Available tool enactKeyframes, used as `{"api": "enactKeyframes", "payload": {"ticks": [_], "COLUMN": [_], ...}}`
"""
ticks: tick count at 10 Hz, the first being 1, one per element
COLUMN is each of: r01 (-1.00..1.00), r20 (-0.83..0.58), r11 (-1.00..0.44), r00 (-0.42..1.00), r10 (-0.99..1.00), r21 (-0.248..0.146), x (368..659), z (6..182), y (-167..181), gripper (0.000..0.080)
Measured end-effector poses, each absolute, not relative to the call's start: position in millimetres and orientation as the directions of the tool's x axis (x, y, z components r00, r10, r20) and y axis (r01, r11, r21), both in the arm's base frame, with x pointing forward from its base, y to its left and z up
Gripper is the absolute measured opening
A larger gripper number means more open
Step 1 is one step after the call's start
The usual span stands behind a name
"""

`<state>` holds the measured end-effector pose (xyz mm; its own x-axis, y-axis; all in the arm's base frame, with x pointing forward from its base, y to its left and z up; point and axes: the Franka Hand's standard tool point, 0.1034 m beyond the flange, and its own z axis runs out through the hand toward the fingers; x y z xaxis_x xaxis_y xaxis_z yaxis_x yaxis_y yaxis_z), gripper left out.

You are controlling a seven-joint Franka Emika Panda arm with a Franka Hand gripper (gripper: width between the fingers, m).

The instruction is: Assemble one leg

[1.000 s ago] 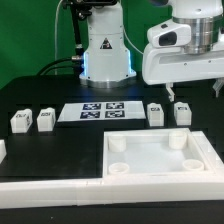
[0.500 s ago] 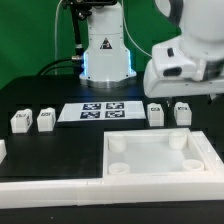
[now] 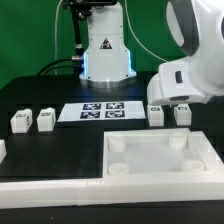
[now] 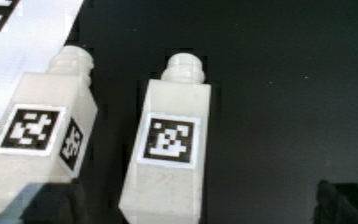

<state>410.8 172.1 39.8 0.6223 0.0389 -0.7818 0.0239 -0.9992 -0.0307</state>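
Note:
Two white legs with marker tags lie at the exterior view's right, one beside the other. My gripper hangs low just above them, its fingers mostly hidden under the white hand. In the wrist view the gripper is open and empty. Its dark fingertips straddle one leg without touching it. The neighbouring leg lies just outside one finger. Two more legs lie at the exterior view's left.
The marker board lies behind the middle of the table and shows in the wrist view. The large white tray with round corner sockets sits in front. A low white wall runs along the front edge.
The arm has come down and toward the front, from well above the table to just over the two right-hand legs. The legs have not moved.

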Motion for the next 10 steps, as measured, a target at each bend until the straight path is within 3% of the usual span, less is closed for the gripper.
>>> {"api": "enactKeyframes", "payload": {"ticks": [4, 8, 9, 10], "r01": [0.026, 0.031, 0.031, 0.031], "r20": [-0.788, -0.788, -0.788, -0.788], "r11": [-1.000, -0.999, -0.999, -0.999], "r00": [0.615, 0.615, 0.615, 0.615], "r10": [0.028, 0.032, 0.032, 0.033], "r21": [-0.016, -0.017, -0.017, -0.017], "x": [380.3, 377.3, 377.3, 377.3], "z": [12.5, 10.8, 10.8, 10.7], "y": [175.4, 176.5, 176.5, 176.5], "gripper": [0.0649, 0.0626, 0.0432, 0.0432]}}
